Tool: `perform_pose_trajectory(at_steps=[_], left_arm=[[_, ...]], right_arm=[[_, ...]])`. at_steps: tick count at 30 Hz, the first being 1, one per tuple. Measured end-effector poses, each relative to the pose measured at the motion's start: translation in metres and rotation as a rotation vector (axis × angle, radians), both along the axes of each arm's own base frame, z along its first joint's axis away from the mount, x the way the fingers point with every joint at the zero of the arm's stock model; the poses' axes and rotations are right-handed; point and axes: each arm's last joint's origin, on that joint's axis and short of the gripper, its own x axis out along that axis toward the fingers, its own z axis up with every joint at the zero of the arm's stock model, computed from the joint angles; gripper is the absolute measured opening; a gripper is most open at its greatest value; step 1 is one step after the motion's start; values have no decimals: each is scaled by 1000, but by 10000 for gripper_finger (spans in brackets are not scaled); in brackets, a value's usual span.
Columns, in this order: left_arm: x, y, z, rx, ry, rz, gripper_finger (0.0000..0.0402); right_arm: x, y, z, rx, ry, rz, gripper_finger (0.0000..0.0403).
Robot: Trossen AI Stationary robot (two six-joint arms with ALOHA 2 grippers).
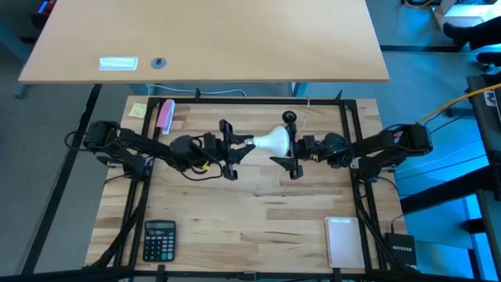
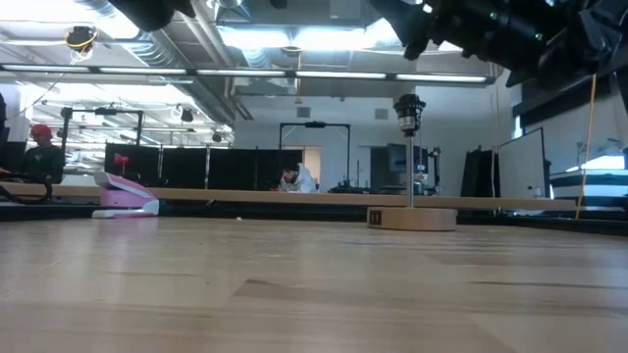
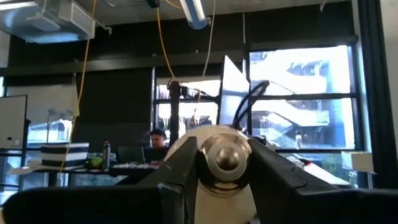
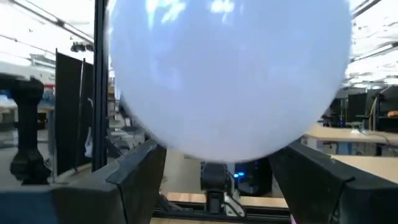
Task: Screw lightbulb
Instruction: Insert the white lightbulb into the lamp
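Two matte black jointed arms, each ending in a two-fingered black hand, left (image 1: 228, 149) and right (image 1: 290, 154), with angular flat fingers.

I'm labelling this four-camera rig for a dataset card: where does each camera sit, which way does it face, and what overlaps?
High view: overhead, looking straight down; both arms meet at the lightbulb, left gripper on its base, right gripper on its globe.
Low view: tabletop level, facing the room; arms overhead, wooden disc with socket standing behind.
Left wrist view: faces the bulb's metal base between its own jaws.
Right wrist view: faces the white globe between its own jaws.
Shared: high and both wrist views show the lightbulb.
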Motion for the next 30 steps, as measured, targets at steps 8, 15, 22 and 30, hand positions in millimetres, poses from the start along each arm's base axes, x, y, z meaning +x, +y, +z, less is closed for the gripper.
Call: perform_pose_trajectory(at_steps=[8, 15, 22, 30], left_arm=[[3, 1, -6, -21, 65, -8, 96], [6, 1, -14, -19, 136, -3, 95], [6, 3, -16, -21, 157, 0, 93], [6, 4, -15, -22, 142, 2, 92]], right_arm=[[-4, 0, 6, 15, 11, 4, 285], [-7, 0, 10, 70, -4, 26, 285], [-7, 0, 11, 74, -7, 26, 285], [-6, 0, 10, 75, -1, 22, 285]])
